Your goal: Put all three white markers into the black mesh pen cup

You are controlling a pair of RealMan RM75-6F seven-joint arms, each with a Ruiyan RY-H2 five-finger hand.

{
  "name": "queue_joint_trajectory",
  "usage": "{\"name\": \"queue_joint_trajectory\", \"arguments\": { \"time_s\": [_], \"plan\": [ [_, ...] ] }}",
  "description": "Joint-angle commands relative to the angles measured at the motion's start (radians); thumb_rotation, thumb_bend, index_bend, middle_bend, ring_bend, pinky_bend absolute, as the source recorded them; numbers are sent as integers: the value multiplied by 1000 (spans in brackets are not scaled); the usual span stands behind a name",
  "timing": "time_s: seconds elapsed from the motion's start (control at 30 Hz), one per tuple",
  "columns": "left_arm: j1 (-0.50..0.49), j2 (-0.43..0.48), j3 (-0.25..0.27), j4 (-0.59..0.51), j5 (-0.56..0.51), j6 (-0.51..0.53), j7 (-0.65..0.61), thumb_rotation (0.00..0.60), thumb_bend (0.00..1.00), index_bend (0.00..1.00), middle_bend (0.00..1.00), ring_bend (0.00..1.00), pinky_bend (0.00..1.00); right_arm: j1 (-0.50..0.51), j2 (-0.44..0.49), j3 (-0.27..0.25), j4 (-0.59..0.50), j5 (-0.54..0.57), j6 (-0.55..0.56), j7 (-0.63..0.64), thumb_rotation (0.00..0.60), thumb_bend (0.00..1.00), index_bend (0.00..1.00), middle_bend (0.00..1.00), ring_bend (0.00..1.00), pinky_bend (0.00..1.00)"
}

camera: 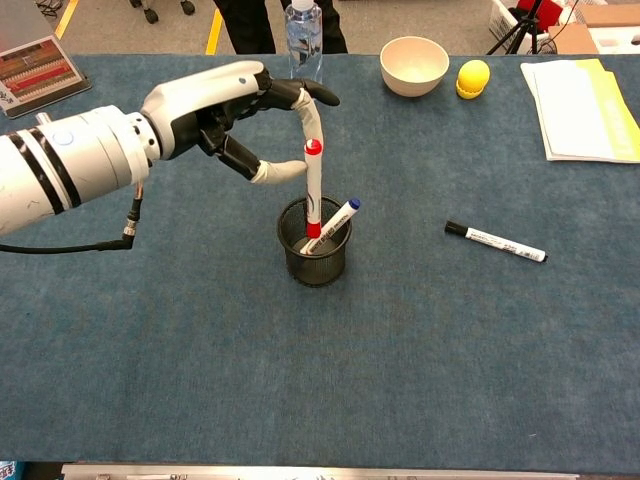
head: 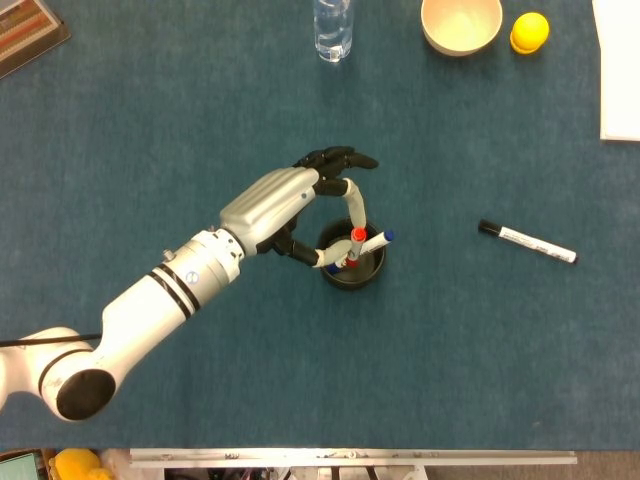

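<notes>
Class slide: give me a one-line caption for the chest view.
Left hand lowers a red-capped marker into the mesh cup; black-capped marker waits.

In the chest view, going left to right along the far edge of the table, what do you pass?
Tablet-like device → clear plastic bottle → cream bowl → yellow lemon-like object → stack of papers.

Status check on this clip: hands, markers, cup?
Left hand pinches red-capped marker, upright, lower end in pen cup. Blue-capped marker leans inside. Black-capped marker lies on table, path clear. Right hand unseen.
</notes>
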Motion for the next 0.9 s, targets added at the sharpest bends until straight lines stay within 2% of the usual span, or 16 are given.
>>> {"name": "queue_joint_trajectory", "arguments": {
  "time_s": [0.03, 0.1, 0.27, 0.37, 0.63, 0.9],
  "plan": [
    [-4, -12, 5, 15, -17, 0, 22, 600, 340, 650, 125, 0, 5, 0, 1, 0, 0, -1, 1, 0, 600, 275, 524, 475, 333, 524],
    [-5, -13, 10, 23, -25, -6, 31, 600, 340, 598, 113, 0, 5, -1, 0, 0, 0, -1, 1, 0, 600, 275, 524, 475, 333, 524],
    [-1, 9, 26, 34, -18, -35, 36, 600, 340, 371, 51, 0, 5, 1, 1, 0, -2, -3, 0, -3, 600, 275, 524, 475, 334, 524],
    [11, 28, 37, 38, 9, -33, 38, 600, 340, 291, 37, 0, 5, 3, 1, 2, -6, -7, 0, -7, 600, 275, 524, 475, 334, 524],
    [64, 101, 66, 38, 94, -3, 20, 600, 340, 274, 34, 0, 3, 20, 7, 0, -28, -32, -9, -29, 600, 275, 524, 475, 333, 524],
    [171, 185, 114, 103, 199, 129, 31, 600, 340, 275, 50, 0, 3, 60, 19, -6, -50, -74, -47, -62, 600, 275, 524, 475, 333, 524]
  ]
}}
